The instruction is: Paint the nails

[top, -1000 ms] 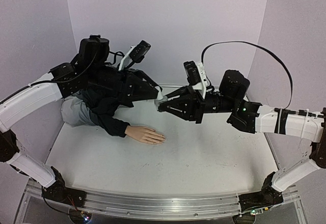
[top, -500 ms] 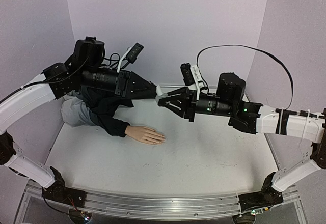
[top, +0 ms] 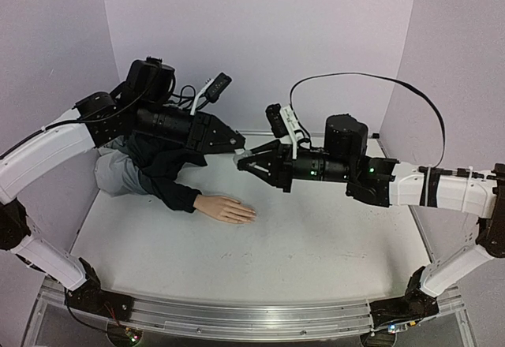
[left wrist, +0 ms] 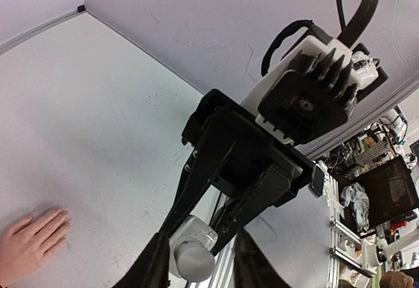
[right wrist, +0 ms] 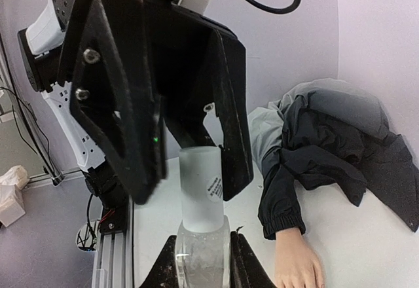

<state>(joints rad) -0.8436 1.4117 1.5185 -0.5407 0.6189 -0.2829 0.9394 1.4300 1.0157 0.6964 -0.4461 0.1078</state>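
Note:
The pale mannequin hand [top: 229,207] lies flat on the white table, coming out of a dark sleeve; its nails [top: 251,214] are too small to make out. Above and beyond it, my two grippers meet tip to tip in mid-air. My right gripper [top: 248,160] [right wrist: 201,239] is shut on a small clear bottle [right wrist: 201,258] with a tall frosted cap [right wrist: 201,186]. My left gripper [top: 236,151] [left wrist: 200,235] straddles that cap [left wrist: 193,262], with a narrow gap still showing on one side. The hand also shows low in both wrist views [left wrist: 29,242] [right wrist: 298,262].
A black jacket over grey cloth [top: 154,166] is bunched at the back left, under my left arm. Lilac walls close the back and both sides. An aluminium rail [top: 237,315] runs along the near edge. A black cable [top: 371,79] arcs above my right arm.
My right gripper has drifted a little left while staying tip to tip with the left one. The left jaws widened, then narrowed around the cap. The right keeps its hold on the bottle.

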